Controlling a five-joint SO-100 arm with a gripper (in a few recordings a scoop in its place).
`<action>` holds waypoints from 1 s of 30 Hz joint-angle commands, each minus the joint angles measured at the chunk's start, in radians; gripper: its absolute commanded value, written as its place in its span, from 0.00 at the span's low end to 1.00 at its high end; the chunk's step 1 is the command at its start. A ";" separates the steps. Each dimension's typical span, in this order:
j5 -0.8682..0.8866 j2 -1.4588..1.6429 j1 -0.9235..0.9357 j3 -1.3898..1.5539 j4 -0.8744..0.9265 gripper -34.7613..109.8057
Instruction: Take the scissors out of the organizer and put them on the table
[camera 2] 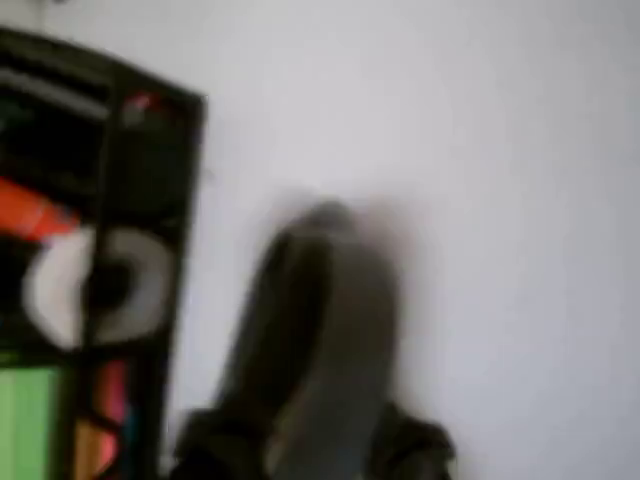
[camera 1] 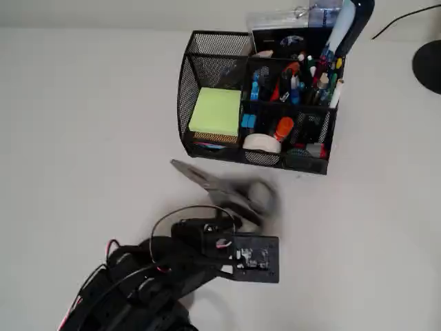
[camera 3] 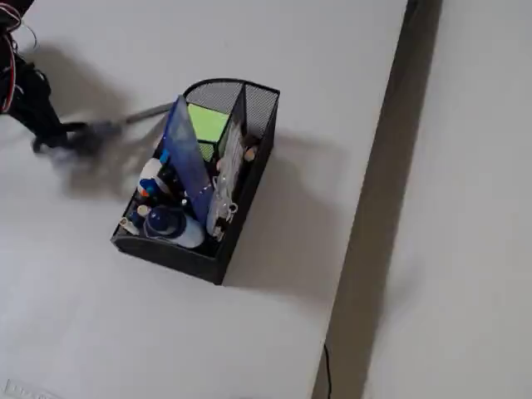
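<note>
One pair of scissors (camera 1: 231, 192) is out of the organizer (camera 1: 207, 148), blurred, just in front of it over the white counter (camera 1: 83, 138). The hand (camera 1: 238, 219) meets their grey handles; its grip cannot be told.

soft even light, blurred wrist view

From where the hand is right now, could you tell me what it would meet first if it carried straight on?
Probably the white counter: the hand, apparently gripping the scissors, points down beside the organizer. Blur leaves depth uncertain.
</note>
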 commanded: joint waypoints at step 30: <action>0.468 0.023 -0.448 -0.101 0.272 0.24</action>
